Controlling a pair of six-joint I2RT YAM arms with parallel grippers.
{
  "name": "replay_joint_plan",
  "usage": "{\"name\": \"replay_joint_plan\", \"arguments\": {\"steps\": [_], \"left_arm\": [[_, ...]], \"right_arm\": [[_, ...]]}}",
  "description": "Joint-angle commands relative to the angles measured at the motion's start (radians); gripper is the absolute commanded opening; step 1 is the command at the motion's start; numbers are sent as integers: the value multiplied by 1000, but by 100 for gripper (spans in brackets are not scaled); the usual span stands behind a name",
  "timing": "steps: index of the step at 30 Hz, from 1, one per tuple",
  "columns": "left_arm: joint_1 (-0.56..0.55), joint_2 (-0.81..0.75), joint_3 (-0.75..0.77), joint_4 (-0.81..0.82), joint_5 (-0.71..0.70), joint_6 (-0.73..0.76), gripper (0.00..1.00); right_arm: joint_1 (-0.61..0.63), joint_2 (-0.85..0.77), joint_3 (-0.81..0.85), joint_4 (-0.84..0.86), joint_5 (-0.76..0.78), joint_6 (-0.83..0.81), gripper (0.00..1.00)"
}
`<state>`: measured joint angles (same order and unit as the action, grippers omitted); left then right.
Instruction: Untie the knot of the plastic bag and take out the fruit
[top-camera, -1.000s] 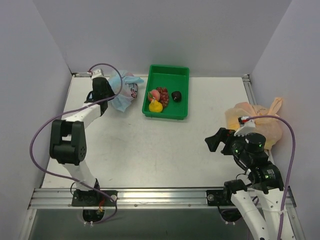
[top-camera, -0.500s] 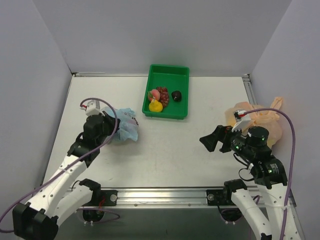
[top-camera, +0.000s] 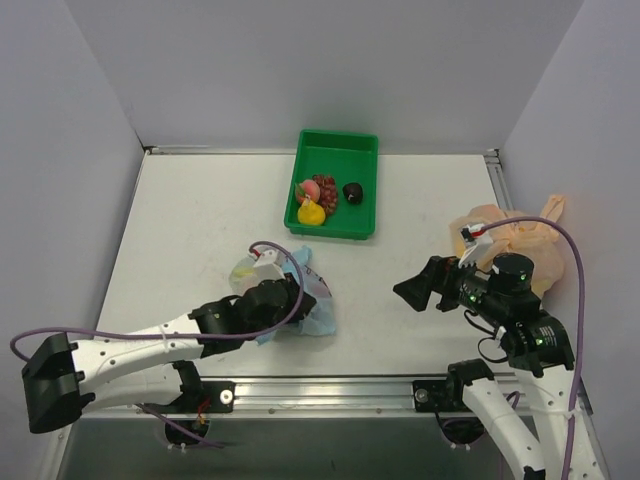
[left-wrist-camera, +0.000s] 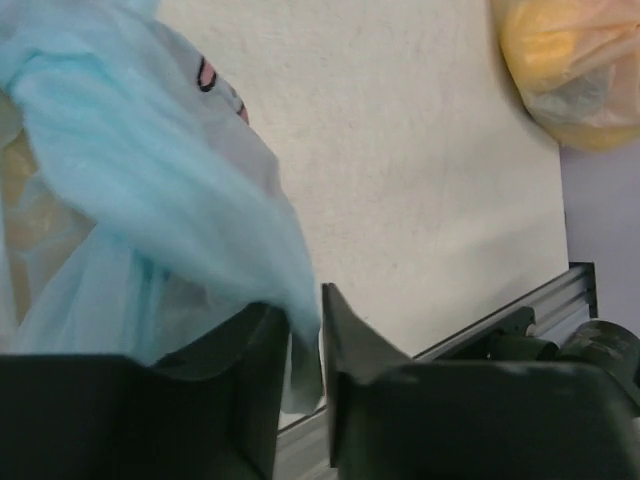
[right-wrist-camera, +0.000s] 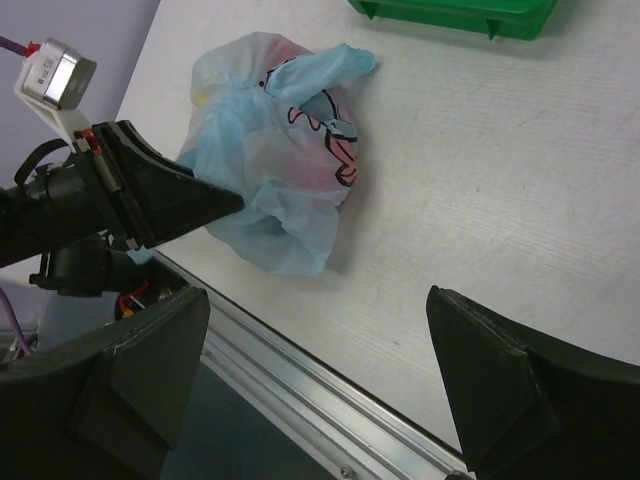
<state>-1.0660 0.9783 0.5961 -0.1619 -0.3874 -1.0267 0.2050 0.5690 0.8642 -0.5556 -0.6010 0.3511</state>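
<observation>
The light blue plastic bag (top-camera: 312, 303) lies at the near middle of the table. It also shows in the right wrist view (right-wrist-camera: 283, 170) and the left wrist view (left-wrist-camera: 140, 200). My left gripper (top-camera: 287, 300) is slightly open around a fold of the bag's film (left-wrist-camera: 305, 330). A twisted blue handle end (right-wrist-camera: 325, 68) sticks out at the bag's far side; the knot itself is not clear. The fruit is hidden inside; only yellow and pink tints show through. My right gripper (top-camera: 414, 291) is open and empty, to the right of the bag and apart from it (right-wrist-camera: 320, 380).
A green tray (top-camera: 338, 145) with a yellow pear, purple grapes and other toy fruit stands at the far middle. A pale orange bag (top-camera: 515, 235) lies at the right edge behind my right arm. The metal rail (top-camera: 330, 390) runs just in front of the blue bag.
My left arm has carried the blue bag from the far left, beside the tray, down to the near middle. My right gripper has shifted slightly left towards it.
</observation>
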Motion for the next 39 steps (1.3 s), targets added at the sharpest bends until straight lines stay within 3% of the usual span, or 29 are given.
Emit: {"name": "replay_joint_plan", "arguments": {"steps": [1, 2, 3, 7, 14, 19, 24, 29, 36, 39], "left_arm": [[-98, 85, 114, 196, -87, -18, 34], [-107, 124, 132, 212, -87, 3, 41], [-117, 138, 151, 216, -85, 17, 55], [-126, 151, 272, 164, -80, 91, 77], [-106, 19, 381, -196, -215, 215, 78], [-39, -79, 340, -316, -150, 228, 77], [11, -139, 214, -327, -64, 192, 77], [60, -116, 192, -308, -39, 287, 78], [152, 14, 223, -235, 76, 433, 80], [169, 77, 226, -212, 123, 456, 80]], "right_arm": [[16, 25, 13, 2, -39, 11, 94], [23, 29, 12, 2, -39, 14, 94], [31, 43, 10, 3, -43, 15, 94], [97, 92, 22, 17, -8, 29, 93], [410, 274, 119, 51, 257, 23, 90], [543, 466, 223, 74, 332, -18, 86], [565, 629, 352, 69, 333, -131, 86], [568, 767, 412, 53, 319, -248, 86], [568, 900, 438, 52, 273, -290, 62], [568, 933, 426, 62, 253, -268, 59]]}}
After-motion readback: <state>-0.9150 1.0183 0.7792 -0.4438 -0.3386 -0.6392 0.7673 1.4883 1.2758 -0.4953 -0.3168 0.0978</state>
